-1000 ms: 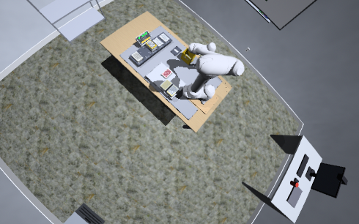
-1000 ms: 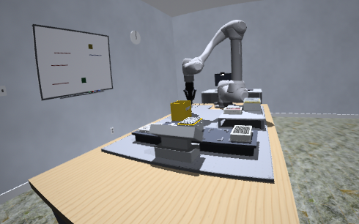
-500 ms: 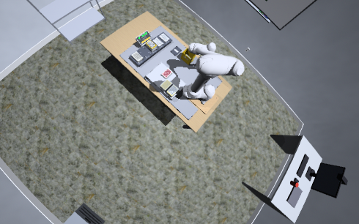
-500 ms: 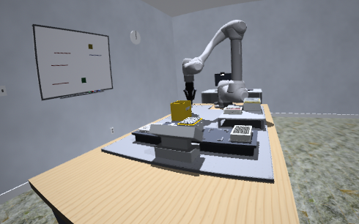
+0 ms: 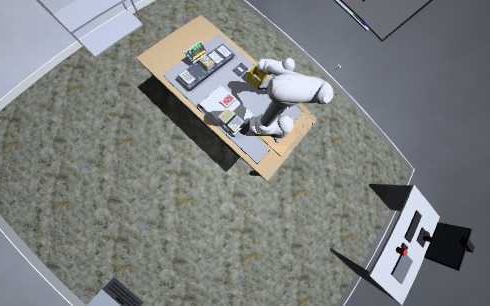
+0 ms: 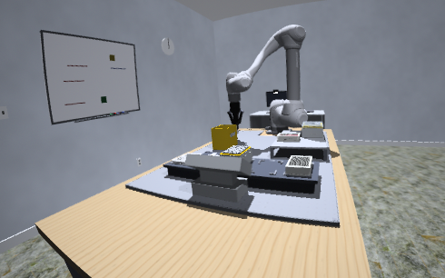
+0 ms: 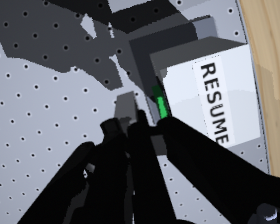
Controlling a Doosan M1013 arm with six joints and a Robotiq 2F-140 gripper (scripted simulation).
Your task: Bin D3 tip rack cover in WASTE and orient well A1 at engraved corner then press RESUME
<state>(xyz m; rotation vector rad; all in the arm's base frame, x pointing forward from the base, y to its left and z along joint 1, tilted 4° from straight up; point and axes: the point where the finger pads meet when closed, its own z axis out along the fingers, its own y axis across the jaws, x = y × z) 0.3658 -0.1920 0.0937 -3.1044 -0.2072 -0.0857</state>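
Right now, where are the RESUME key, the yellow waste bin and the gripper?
RESUME key (image 7: 159,104): wrist view, on its green edge.
Yellow waste bin (image 6: 223,136): exterior view, on its front wall.
Gripper (image 7: 139,119): wrist view, at the closed black fingertips.

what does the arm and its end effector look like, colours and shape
The arm is glossy pale grey to white, made of thick round tubes with bulbous joints. No cables or markings show on it. The end effector is black, with two slim jointed fingers that taper toward the tips.

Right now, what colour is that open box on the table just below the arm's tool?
Yellow. The waste bin shows best in the exterior view.
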